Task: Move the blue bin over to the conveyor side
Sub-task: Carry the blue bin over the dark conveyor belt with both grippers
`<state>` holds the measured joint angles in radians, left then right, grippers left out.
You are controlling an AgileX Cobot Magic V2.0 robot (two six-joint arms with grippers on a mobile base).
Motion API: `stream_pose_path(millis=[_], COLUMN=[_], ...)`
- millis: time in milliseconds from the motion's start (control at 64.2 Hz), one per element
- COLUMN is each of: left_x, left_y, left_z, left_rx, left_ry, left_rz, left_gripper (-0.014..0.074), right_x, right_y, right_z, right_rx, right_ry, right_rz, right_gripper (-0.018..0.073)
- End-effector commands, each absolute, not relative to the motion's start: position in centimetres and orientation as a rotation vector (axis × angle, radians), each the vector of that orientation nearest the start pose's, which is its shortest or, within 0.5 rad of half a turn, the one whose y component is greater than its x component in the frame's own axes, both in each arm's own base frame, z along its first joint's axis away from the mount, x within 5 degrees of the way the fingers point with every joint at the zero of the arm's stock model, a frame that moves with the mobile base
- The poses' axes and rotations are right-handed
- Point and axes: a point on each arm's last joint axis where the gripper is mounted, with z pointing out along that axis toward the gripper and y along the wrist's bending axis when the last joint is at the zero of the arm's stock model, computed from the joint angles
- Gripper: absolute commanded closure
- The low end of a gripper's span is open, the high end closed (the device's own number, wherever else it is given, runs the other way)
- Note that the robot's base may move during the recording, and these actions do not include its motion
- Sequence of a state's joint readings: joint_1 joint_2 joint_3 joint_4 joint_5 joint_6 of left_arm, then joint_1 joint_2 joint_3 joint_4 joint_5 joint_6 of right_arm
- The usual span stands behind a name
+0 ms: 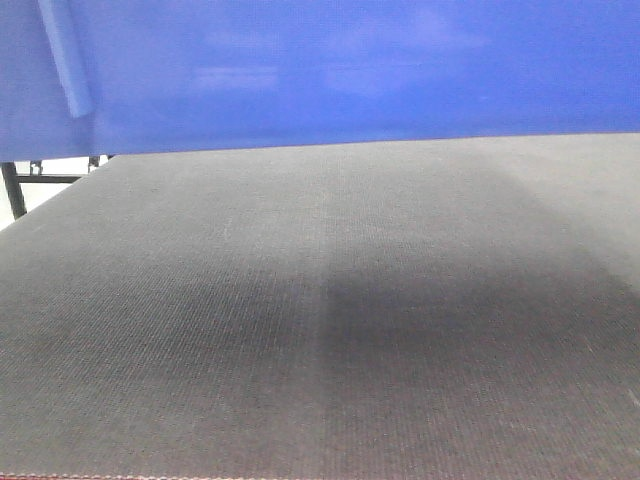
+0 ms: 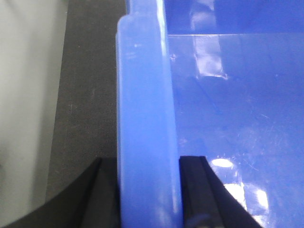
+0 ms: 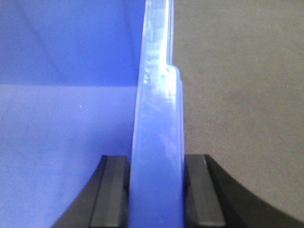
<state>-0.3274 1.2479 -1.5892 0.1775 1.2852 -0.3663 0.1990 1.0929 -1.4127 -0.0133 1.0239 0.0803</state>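
Observation:
The blue bin [image 1: 340,70] fills the top of the front view, its glossy wall close to the camera, its bottom edge above the dark woven conveyor [image 1: 320,320]. In the left wrist view my left gripper [image 2: 148,190] is shut on the bin's thick left rim [image 2: 145,118], one black finger outside over the belt, one inside the bin. In the right wrist view my right gripper [image 3: 156,190] is shut on the bin's right rim [image 3: 159,123], fingers either side of it. The belt [image 3: 237,95] lies beside the bin. The bin's inside looks empty.
A reddish stitched belt edge [image 1: 100,476] runs along the bottom of the front view. A black frame leg [image 1: 14,190] stands at the far left beyond the belt. A pale grey floor or surface [image 2: 26,95] lies left of the belt.

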Motion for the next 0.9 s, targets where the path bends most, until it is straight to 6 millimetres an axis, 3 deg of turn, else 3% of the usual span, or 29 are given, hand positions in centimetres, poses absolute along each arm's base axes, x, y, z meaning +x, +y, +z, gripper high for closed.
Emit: stream_pose_path(millis=[0,887], left_x=[21.61,21.61], left_y=[-6.31,-6.31], left_z=[47.21,47.21], left_rx=[-0.041,-0.041], left_ry=[2.305,2.305], left_rz=[-0.179,-0.179], left_gripper=[0.0615,0.0615], right_x=[19.32,19.32], right_y=[4.12,4.12], right_z=[47.86,47.86], right_rx=[-0.13,-0.13], right_ry=[2.014,2.014], right_rz=[0.198,0.198], right_gripper=[0.0638,0.0638])
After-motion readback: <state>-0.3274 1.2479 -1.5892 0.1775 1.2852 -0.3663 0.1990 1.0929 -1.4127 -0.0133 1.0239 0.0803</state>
